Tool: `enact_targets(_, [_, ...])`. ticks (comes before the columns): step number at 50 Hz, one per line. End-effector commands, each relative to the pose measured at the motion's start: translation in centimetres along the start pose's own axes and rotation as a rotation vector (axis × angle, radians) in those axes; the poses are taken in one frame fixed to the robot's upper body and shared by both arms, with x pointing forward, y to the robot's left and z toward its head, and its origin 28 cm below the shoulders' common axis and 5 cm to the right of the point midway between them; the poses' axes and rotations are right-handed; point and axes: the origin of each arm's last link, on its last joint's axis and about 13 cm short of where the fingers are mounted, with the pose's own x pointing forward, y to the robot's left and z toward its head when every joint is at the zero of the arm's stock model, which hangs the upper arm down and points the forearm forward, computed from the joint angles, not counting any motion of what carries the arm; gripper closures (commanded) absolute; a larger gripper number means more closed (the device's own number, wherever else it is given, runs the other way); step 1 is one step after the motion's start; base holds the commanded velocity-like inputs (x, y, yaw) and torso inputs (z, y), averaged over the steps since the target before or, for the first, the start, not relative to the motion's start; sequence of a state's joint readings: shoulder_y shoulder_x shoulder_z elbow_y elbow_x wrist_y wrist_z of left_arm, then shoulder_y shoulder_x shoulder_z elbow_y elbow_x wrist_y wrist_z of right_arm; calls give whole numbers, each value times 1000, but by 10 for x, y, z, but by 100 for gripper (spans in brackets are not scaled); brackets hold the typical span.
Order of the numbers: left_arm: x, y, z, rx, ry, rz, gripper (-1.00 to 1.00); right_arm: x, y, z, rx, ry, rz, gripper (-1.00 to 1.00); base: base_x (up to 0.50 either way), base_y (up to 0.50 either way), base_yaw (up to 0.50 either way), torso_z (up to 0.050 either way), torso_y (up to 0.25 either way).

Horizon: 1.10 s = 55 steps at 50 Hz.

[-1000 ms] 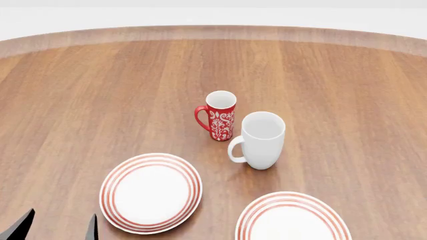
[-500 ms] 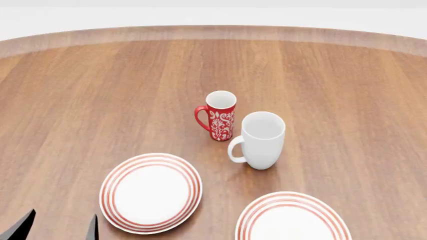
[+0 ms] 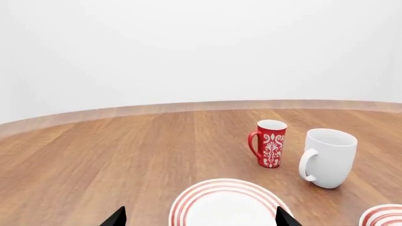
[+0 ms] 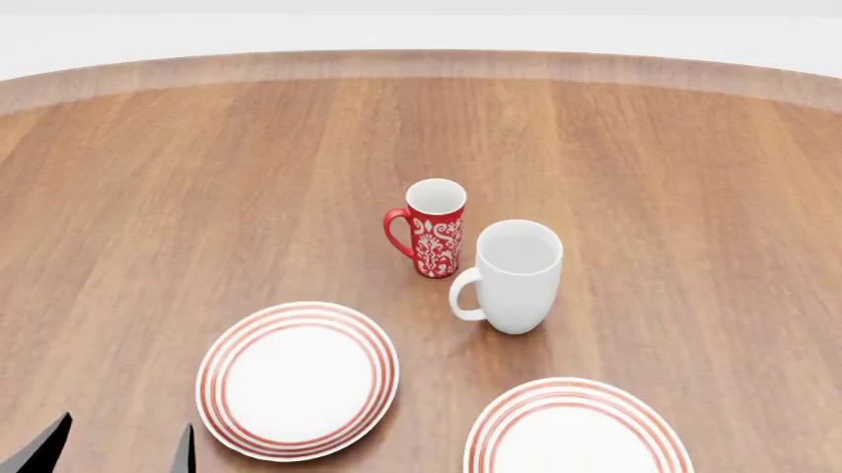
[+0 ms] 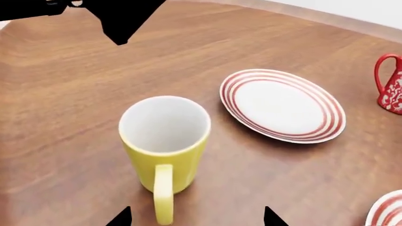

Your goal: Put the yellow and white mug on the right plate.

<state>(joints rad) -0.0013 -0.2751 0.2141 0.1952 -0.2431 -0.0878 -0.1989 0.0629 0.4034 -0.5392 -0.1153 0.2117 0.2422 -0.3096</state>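
Observation:
The yellow and white mug (image 5: 164,146) stands upright on the wooden table, out of the head view. Its yellow handle (image 5: 163,195) points at my right gripper (image 5: 195,219), which is open, with the handle lying between its wide-apart fingertips (image 5: 119,218) untouched. The right plate (image 4: 577,436) lies at the front edge of the head view, and only its rim (image 5: 386,212) shows in the right wrist view. My left gripper (image 4: 118,448) is open at the front left, low over the table, facing the left plate (image 3: 226,209).
The left plate (image 4: 298,379) lies beside the right one. A slim red patterned mug (image 4: 435,227) and a taller white mug (image 4: 516,276) stand behind the plates. The table's curved far edge (image 4: 421,64) runs across the back. My left arm (image 5: 119,16) shows dark beyond the yellow mug.

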Motion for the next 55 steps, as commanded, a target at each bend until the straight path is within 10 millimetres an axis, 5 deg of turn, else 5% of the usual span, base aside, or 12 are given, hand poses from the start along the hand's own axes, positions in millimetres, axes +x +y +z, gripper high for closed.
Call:
enact_targets(1, [0,0,0,-1,1,0,-100,12,-1,0,-6,4,22,-100,0,0,0,0,0])
enact_targets(55, [-1,0,-2,-1,6,-3,-100,48,-2,-20,23,49,78,-100,0,0,0,0,0])
